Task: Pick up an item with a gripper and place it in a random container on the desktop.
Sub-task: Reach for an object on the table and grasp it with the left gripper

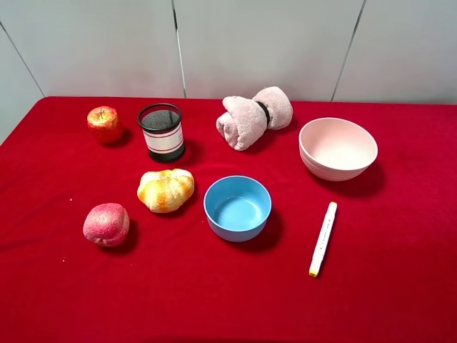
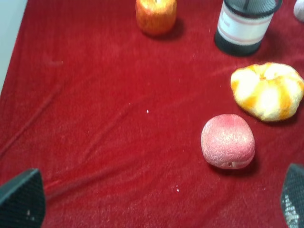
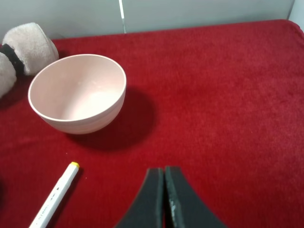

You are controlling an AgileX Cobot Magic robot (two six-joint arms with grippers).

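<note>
The peach (image 2: 228, 141) lies alone on the red cloth (image 1: 57, 286) at the near left of the table. It is close to the croissant-shaped bread (image 1: 166, 190) without touching it, and the mesh cup (image 1: 161, 132) stands beyond that. My left gripper (image 2: 157, 202) hangs above with its jaws spread wide and empty, but the fruit sits towards one finger rather than midway. I should shift across until it is centred, then come straight down and close gently at its widest part, since a rounded skin may slip. I should also keep the finger on the bread's side clear of the bread. The cup's mouth looks barely wider than the fruit, so I should release squarely over it. My right gripper (image 3: 164, 173) is pressed closed on nothing, high above the table.
</note>
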